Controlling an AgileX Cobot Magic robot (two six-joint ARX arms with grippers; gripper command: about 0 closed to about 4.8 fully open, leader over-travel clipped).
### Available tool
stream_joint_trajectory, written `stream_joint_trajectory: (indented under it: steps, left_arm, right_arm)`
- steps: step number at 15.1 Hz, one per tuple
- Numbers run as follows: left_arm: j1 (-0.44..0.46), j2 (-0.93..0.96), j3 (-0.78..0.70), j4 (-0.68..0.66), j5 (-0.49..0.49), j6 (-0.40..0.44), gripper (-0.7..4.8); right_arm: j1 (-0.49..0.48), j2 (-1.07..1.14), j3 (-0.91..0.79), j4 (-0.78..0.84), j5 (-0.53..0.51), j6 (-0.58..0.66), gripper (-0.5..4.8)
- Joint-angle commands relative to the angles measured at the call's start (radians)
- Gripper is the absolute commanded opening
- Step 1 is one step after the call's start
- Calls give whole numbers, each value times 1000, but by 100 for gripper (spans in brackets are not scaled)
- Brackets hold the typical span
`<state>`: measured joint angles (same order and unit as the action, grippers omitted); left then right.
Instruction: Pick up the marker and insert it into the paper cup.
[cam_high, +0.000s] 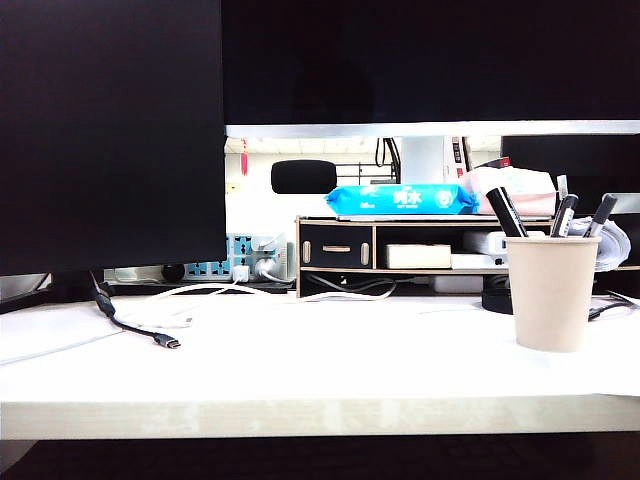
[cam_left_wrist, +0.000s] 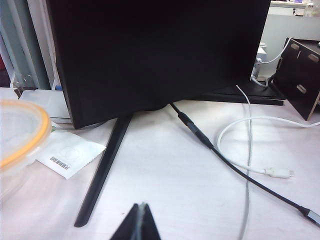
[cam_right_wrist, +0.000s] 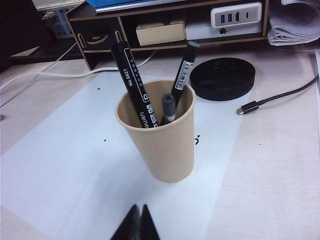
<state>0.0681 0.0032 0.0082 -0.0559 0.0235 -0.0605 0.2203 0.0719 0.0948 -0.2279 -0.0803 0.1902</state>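
Marker (cam_right_wrist: 133, 80) stands in the paper cup (cam_right_wrist: 165, 145), leaning against its rim, with both hands empty and pinched together.

Inside the cup, the long black marker with white lettering tilts away from two shorter dark-capped pens (cam_right_wrist: 169, 107) that share the cup with it. The cup sits upright on a white sheet of paper (cam_right_wrist: 65, 165) on the worktop (cam_high: 300, 410), toward the right side in the exterior view, in front of a wooden desk organiser (cam_high: 335, 245) carrying a blue pack of wet wipes (cam_high: 400, 198). The right hand (cam_right_wrist: 140, 210) hovers near the cup, fingertips closed, holding nothing. The left hand (cam_left_wrist: 141, 207) hangs closed above the bare worktop by a monitor stand (cam_left_wrist: 107, 165), near a black cable (cam_left_wrist: 235, 167) and a white cable (cam_left_wrist: 250, 145).
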Motion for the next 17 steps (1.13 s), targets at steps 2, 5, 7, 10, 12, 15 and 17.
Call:
stream_joint_trajectory:
  steps: [2,5,7,10,12,15,17]
  left_arm:
    - [0,0,1,21,4,-2,-5]
    - [0,0,1,20,10,-2,-5]
    - [-1,0,1,20,50,1,-5]
    - [-1,0,1,20,48,1,-5]
    - [0,0,1,18,48,0,-5]
    - [0,0,1,11,48,0,-5]
    - [0,0,1,11,48,1,-5]
  right_arm:
    - [0,-2,5,14,0,0,-6]
    - [0,-2,5,14,0,0,-6]
    - [0,-2,5,14,0,0,-6]
    - [0,-2,5,14,0,0,-6]
    - [0,-2,5,14,0,0,-6]
    - [0,-2,5,14,0,0,-6]
    - [0,-2,5,14,0,0,-6]
